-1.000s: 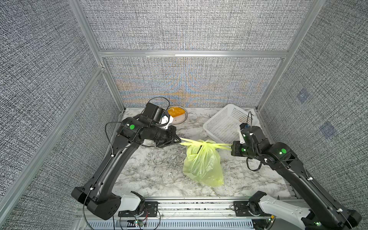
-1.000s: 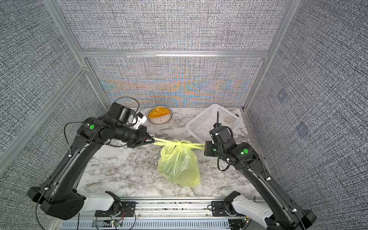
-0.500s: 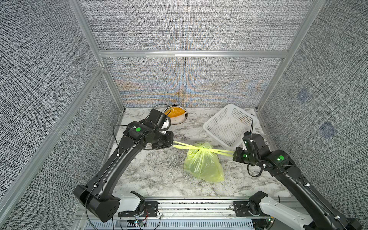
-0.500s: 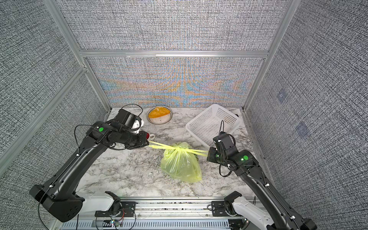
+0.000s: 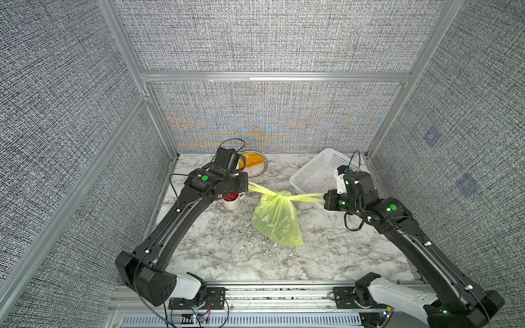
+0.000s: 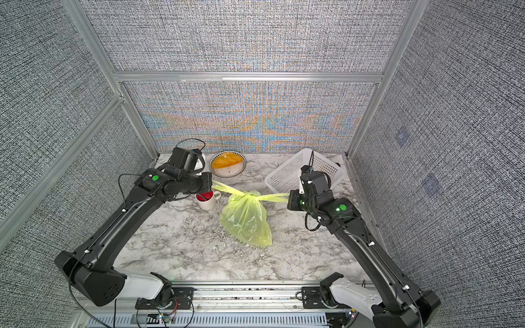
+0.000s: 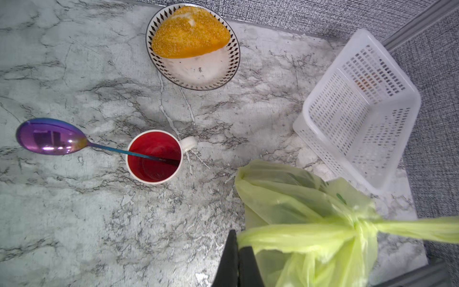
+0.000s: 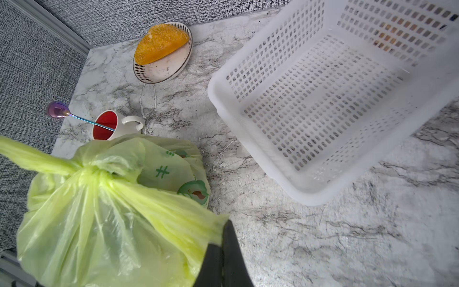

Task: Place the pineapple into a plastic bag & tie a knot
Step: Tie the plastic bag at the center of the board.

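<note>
Plastic bag (image 5: 277, 218) hangs over the middle of the bench (image 5: 216, 241), between the two arms. Knot (image 5: 279, 194) sits on top, with the handle ends pulled taut to either side. Left pincer (image 5: 247, 185) is clenched on one handle end, right pincer (image 5: 324, 198) on the other. Can't tell if the bag's bottom touches the bench. Mug (image 5: 232, 201) with spoon (image 7: 51, 136) is just beside the bag on the left arm's side. White basket (image 5: 312, 173) is behind the right pincer.
</note>
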Motion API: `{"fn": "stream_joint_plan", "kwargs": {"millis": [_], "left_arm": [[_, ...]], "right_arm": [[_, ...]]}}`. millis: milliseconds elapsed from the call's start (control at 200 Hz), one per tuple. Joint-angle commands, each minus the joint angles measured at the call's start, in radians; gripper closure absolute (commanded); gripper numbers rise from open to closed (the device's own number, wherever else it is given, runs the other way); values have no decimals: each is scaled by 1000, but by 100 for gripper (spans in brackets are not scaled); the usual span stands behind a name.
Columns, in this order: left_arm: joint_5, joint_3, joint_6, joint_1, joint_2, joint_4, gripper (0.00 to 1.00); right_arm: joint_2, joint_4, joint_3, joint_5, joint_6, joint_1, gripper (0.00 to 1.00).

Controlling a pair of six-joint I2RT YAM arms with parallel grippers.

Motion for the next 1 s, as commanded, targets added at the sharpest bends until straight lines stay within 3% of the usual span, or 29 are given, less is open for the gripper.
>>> {"fn": "stream_joint_plan", "kwargs": {"millis": [0,170,400,510,656,821,996], "left_arm": [[-114,-50,30,10,-13,167,100],[-115,-175,20,11,-76,218,100],[-36,-444,13,10,-114,243,100],[-15,-475,8,10,-112,256,87],[-42,-458,-4,10,-145,263,82],[-64,-449,-2,10,-179,253,55],[-146,-465,-38,10,-262,241,40]], "right_arm": [[17,102,-22,15,-25,-6,100],[21,124,-55,-51,-41,-6,100],[45,222,-252,-272,-27,-3,100],[81,255,-269,-323,-24,0,100],[106,264,-239,-332,-40,0,100],[119,262,-224,-347,-46,0,100],[115,326,-238,-442,-34,0,100]]}}
